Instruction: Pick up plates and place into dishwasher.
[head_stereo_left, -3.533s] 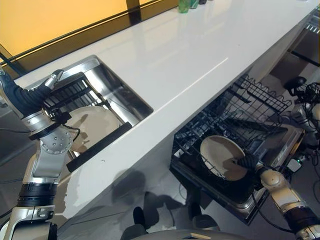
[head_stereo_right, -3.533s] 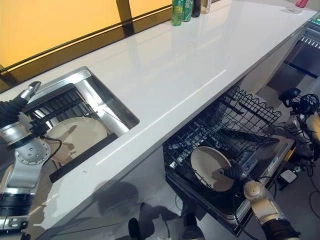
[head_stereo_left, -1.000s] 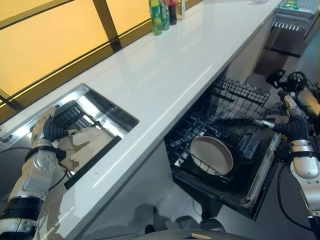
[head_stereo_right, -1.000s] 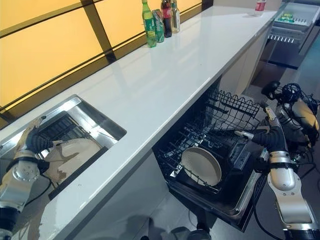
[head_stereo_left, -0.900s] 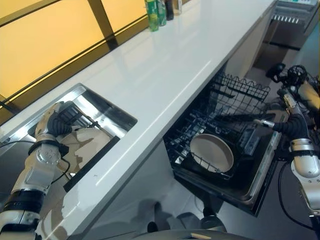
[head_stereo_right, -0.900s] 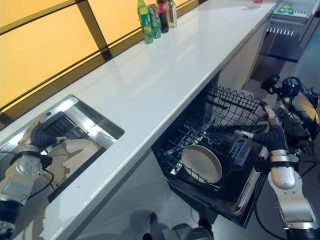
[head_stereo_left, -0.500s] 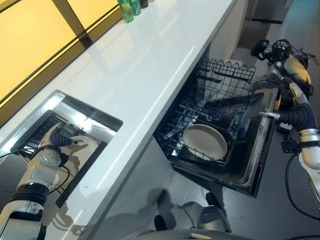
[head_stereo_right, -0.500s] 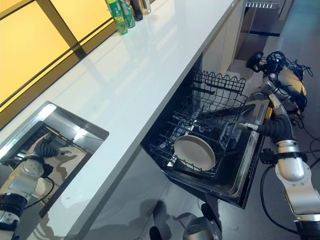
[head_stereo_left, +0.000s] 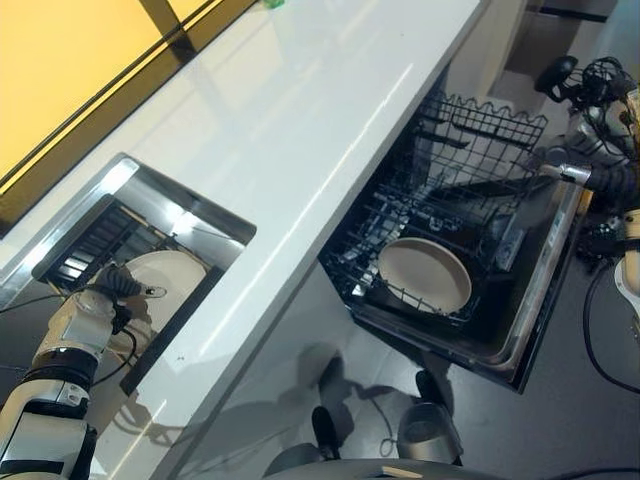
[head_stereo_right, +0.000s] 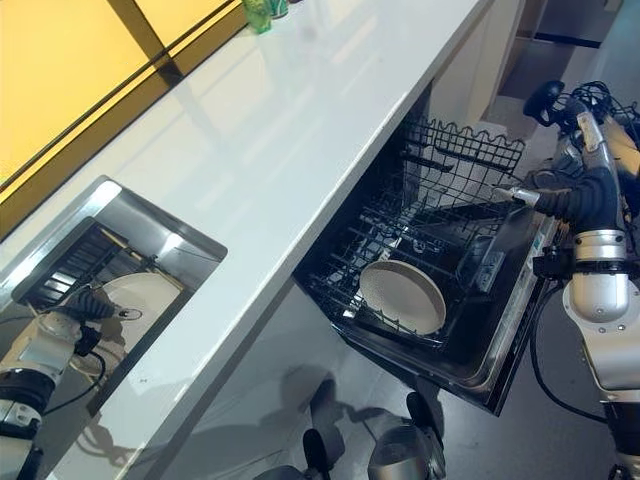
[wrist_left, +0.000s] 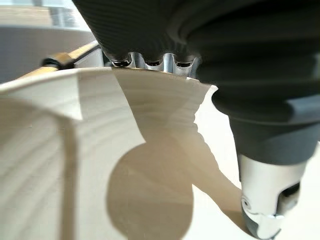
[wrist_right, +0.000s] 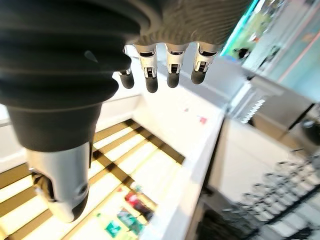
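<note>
Left robot hand (head_stereo_left: 118, 287) is down in the stainless steel sink (head_stereo_left: 215, 212), on the round cream plate (head_stereo_left: 170, 272) lying flat there. In the left wrist view the fingers (wrist_left: 150, 59) reach over the plate's far rim, tips hidden behind it, and the thumb (wrist_left: 267, 202) lies on the plate's face; grip on the plate can't be told for sure. A dark slatted rack (head_stereo_left: 92, 238) sits in the sink just beyond this robot hand, and a black bar (head_stereo_left: 172, 330) lies along the sink's front edge, beside the plate.

Right robot hand (head_stereo_right: 590, 195) is up in the air, off to the right of the open dishwasher door (head_stereo_right: 515, 320) and above it, touching nothing. Right wrist view shows the fingers (wrist_right: 150, 67) straight and relaxed, thumb (wrist_right: 62, 187) apart, empty, so it is open.

Second round cream plate (head_stereo_right: 403, 295) rests tilted in the black wire lower dishwasher rack (head_stereo_right: 420, 245), pulled out over the door, down and to the left of the right robot hand, well apart from it. Rest of the rack's tines are bare.

White glossy table (head_stereo_left: 330, 110) runs between the two robot hands, sink cut into it by the left one, dishwasher under its front edge. Green bottle bottoms (head_stereo_right: 265, 12) stand at the table's far edge by the yellow-lit window panel (head_stereo_right: 60, 60).
</note>
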